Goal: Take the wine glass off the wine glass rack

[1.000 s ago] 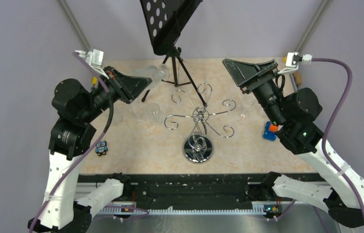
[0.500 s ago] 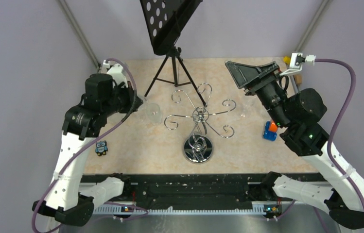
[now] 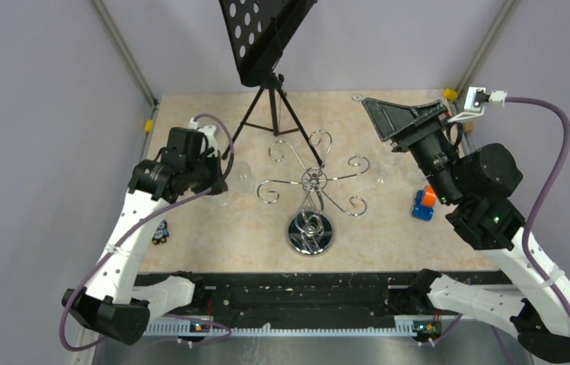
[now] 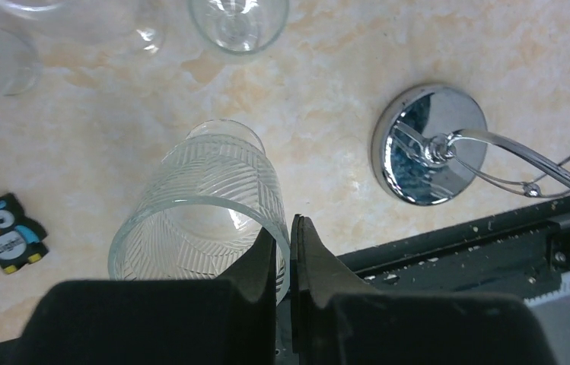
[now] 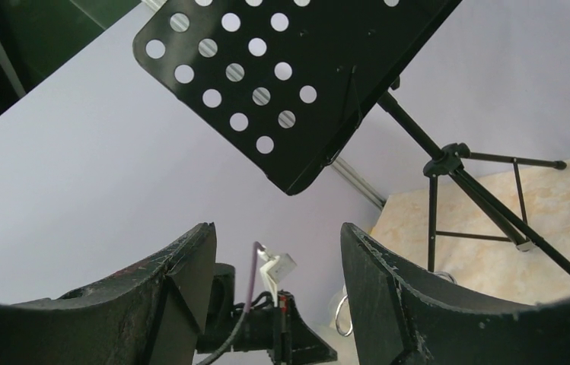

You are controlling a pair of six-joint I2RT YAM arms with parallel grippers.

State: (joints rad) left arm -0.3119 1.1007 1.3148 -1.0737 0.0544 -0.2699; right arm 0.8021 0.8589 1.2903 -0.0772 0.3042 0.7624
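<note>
The left pincer point(image 4: 285, 262) pinches the rim of a clear ribbed wine glass point(image 4: 205, 201) over the beige marbled table point(image 3: 228, 236), left of the shiny chrome wire rack point(image 3: 311, 182), while the right pincer point(image 5: 275, 232) hangs spread.

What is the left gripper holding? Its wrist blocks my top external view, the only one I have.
Observer: The left wrist camera shows the left gripper shut on the rim of a ribbed clear glass, the wall between its fingers.
Operator: Is anything crowding it?
Observer: Another clear glass sits just past it, not touching it.
Operator: And the right gripper?
Observer: The right wrist camera shows the right gripper open and empty, pointed at the black music stand.
</note>
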